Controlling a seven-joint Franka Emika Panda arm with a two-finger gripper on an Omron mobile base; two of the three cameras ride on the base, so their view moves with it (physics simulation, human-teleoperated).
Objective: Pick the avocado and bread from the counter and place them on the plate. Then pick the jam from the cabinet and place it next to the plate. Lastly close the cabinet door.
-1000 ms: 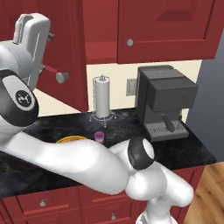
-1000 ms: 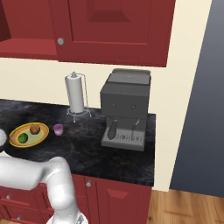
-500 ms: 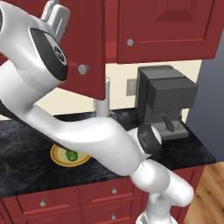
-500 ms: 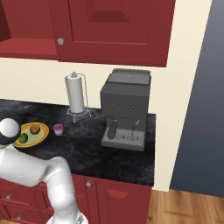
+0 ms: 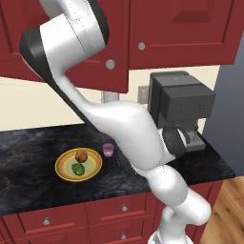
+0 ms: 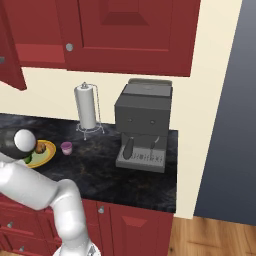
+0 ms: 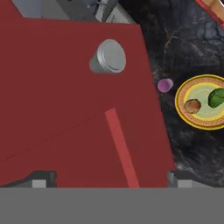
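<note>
Dark red panelled door point(image 7: 74, 109): fills left and centre of hand view, round silver knob point(image 7: 109, 57) upper centre; swung out from dark red upper wall cabinet point(image 5: 181, 28), not yet closed.
Hand point(image 7: 111, 177): fingertips spread wide at bottom of hand view, nothing held, door panel just ahead.
Plate point(image 5: 64, 169): yellow-orange rim, pale green centre, lower left of left base view, on black marble-look desk point(image 5: 28, 147).
Bread point(image 5: 81, 156): small brown-orange roll, on plate.
Avocado point(image 5: 78, 168): bright green fruit, on plate beside bread.
Jam point(image 5: 108, 149): squat pink-purple jar, just beside plate on desk.
Remaining step, judged: door closing.
Handling, judged: door stiff, hinged, light to swing; flat push on panel face near knob edge, no pinch needed.
</note>
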